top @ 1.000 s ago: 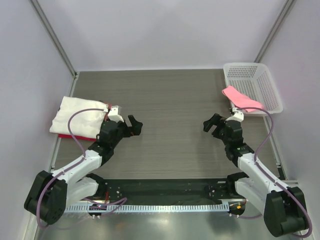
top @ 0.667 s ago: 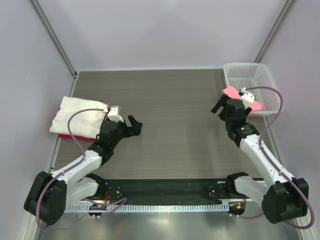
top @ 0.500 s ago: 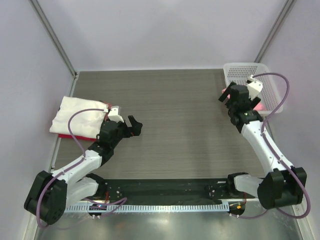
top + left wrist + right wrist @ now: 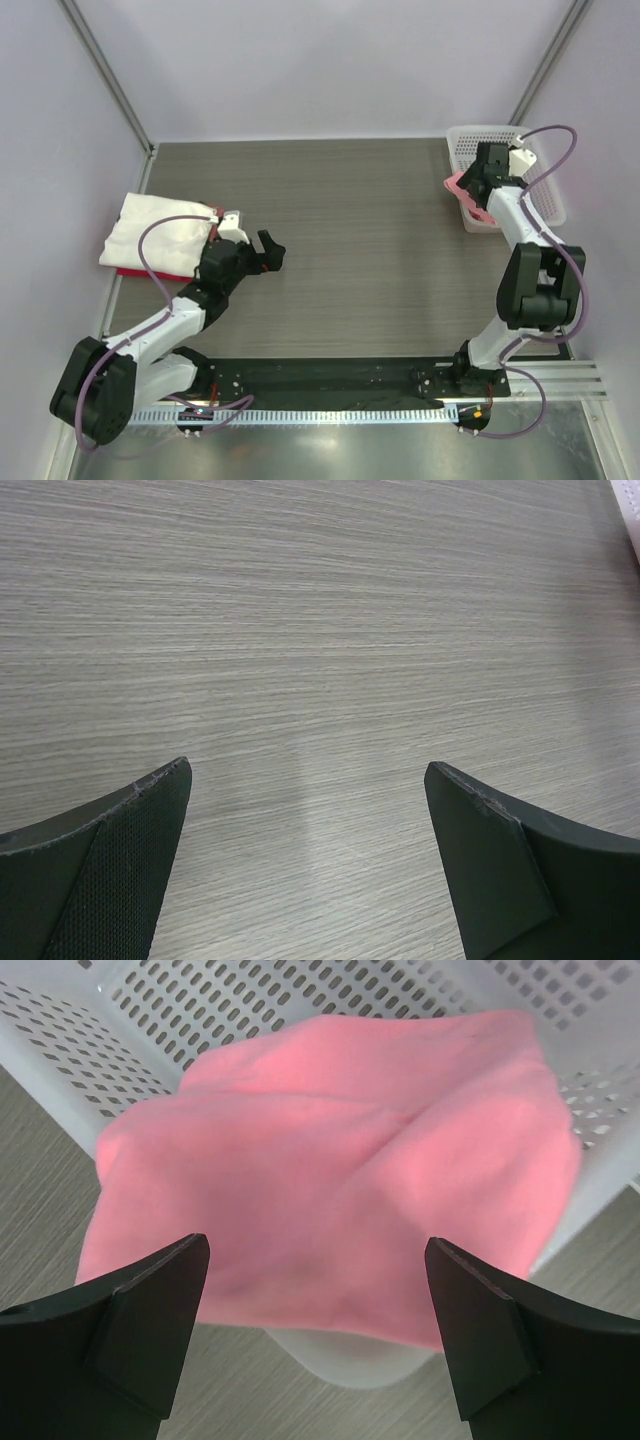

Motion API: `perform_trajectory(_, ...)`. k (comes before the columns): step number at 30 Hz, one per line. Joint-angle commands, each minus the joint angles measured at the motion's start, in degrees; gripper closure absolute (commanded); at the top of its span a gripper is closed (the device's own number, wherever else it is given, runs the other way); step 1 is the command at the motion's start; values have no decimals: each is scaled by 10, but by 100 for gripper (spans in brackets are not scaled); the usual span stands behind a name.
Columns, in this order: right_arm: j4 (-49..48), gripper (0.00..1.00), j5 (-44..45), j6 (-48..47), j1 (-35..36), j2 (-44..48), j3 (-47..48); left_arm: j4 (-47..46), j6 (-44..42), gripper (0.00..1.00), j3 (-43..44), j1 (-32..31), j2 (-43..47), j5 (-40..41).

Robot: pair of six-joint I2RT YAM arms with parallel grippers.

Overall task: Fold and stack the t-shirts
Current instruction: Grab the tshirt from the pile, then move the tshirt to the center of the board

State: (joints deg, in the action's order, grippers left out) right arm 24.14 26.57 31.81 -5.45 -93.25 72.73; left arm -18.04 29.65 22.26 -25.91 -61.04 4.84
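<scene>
Counter (image 4: pixel 350 230): white tee (image 4: pixel 155 235) on red tee (image 4: pixel 138 272) at left edge, evidently the stack | basket (image 4: pixel 548 195): far right corner | pink tee (image 4: pixel 330 1160): draped over its rim, unfolded | right claw (image 4: pixel 315 1330): spread above it, poised to pick | left claw (image 4: pixel 310 860): spread, idle.

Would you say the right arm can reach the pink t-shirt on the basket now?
Probably yes: the right gripper is open right before the pink t-shirt, which is draped uncovered over the rim of the basket.
</scene>
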Motion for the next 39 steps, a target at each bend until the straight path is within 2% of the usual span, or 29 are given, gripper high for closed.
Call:
perform_trajectory(1, 2, 6, -10, 32, -12, -29, 36, -10, -8, 0, 19, -3, 0, 0)
perform_trajectory(2, 1, 7, -6, 47, -20, -41, 34, -10, -8, 1, 18, -2, -1, 0)
perform_trajectory(5, -16, 19, -7, 66, -37, -64, 25, -10, -8, 1, 21, -3, -7, -2)
perform_trajectory(8, -23, 74, -3, 65, -43, -69, 25, -10, -8, 0, 23, -3, -9, -2)
perform_trajectory(9, -23, 99, 5, 64, -44, -57, 23, -10, -8, 0, 23, -2, -11, -3)
perform_trajectory(13, -25, 99, 38, 61, -44, 12, 13, -10, -8, 0, 23, -3, -11, -4)
perform_trajectory(16, -28, 99, 17, 48, -43, 88, 21, -11, -7, 0, 24, -2, -13, -4)
perform_trajectory(20, -79, 99, -126, 34, -39, 177, 34, -10, -8, 0, 24, -3, -15, -4)
perform_trajectory(22, -89, 99, -207, 34, -15, 202, 74, -10, -8, 0, 24, -2, -14, -4)
perform_trajectory(25, -68, 99, -292, 20, 39, 197, 179, -9, -8, 0, 24, -3, -13, -4)
perform_trajectory(26, -57, 99, -297, 10, 100, 181, 244, -10, -8, 0, 24, -3, -12, -4)
perform_trajectory(28, -21, 99, -329, 4, 155, 156, 309, -10, -8, 1, 24, -2, -12, -4)
perform_trajectory(29, -16, 99, -344, 3, 208, 133, 365, -10, -8, 0, 24, -2, -13, -4)
perform_trajectory(32, 13, 99, -374, 11, 270, 90, 454, -9, -8, 0, 24, -2, -10, -1)
perform_trajectory(36, 12, 99, -371, 30, 280, 86, 462, -7, -9, 0, 23, -3, -8, 3)
perform_trajectory(39, 11, 99, -305, 26, 280, 102, 381, -5, -9, 0, 23, -2, -5, 6)
